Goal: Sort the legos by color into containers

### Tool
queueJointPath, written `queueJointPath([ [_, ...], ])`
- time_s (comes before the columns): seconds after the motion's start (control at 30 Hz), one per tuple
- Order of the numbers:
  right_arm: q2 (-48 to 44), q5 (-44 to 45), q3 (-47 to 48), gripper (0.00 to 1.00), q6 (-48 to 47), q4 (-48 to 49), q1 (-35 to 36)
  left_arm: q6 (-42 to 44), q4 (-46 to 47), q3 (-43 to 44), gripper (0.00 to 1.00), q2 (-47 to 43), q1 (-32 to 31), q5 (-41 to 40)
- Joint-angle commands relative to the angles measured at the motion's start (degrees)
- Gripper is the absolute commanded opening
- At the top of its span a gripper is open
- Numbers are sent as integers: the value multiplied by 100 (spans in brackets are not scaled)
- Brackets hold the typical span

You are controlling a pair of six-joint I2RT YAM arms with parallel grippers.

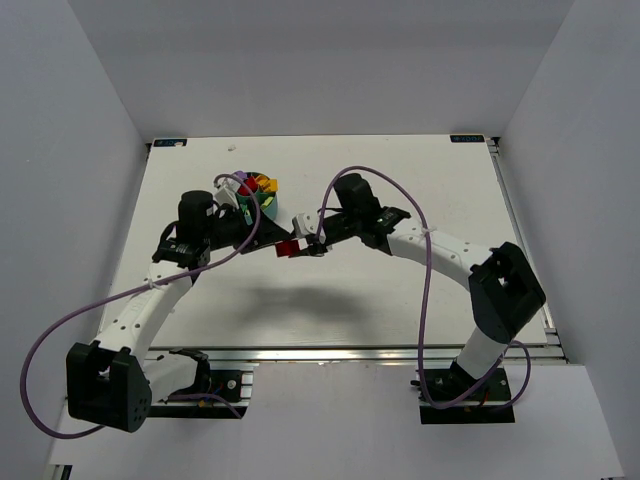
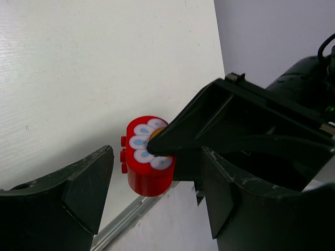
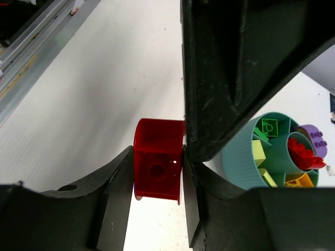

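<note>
A: When you looked down from above, how were the arms posed?

B: Both reached inward over the white table (image 1: 400, 180) and met near its middle. The left arm (image 1: 150, 300) rose from its base, turned at the wrist and pointed to the right. The right arm (image 1: 440, 250) folded at its elbow by the table's right edge and stretched leftward.

A: And the right gripper (image 3: 157, 157)?

B: It was clamped on a red lego (image 3: 157, 172), with one finger (image 3: 112, 209) pressed against each flat side.

A: What about the left gripper (image 2: 156, 178)?

B: Its jaws stood apart, straddling that same lego. In its own wrist view the left-hand finger (image 2: 84, 193) was plainly off the piece. The other side was hidden behind the right gripper's finger, so I could not tell whether it touched. The lego's face carried a white-and-blue flower print.

A: Where was the cup?

B: The teal cup (image 3: 235, 162) stood upright near the two grippers, just beyond them toward the far left of the table. Its compartments held a green brick (image 3: 269, 127), yellow bricks (image 3: 258, 152), a purple piece (image 3: 312, 137) and an orange piece (image 3: 299, 181). Red pieces (image 3: 302, 150) sat in the central tube.
</note>
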Motion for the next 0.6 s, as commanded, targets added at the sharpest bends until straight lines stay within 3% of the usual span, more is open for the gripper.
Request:
queueJointPath([
  [0.0,-148,-204,339,0,-542,-245,35,374,-315,204,76,0,-25,464],
  [0.3,37,-459,805,0,-1473,-1334,27,1042,-992,187,76,-158,-69,527],
  [0.57,63,-512,902,0,-2273,-2020,123,840,-430,46,76,-263,-78,596],
])
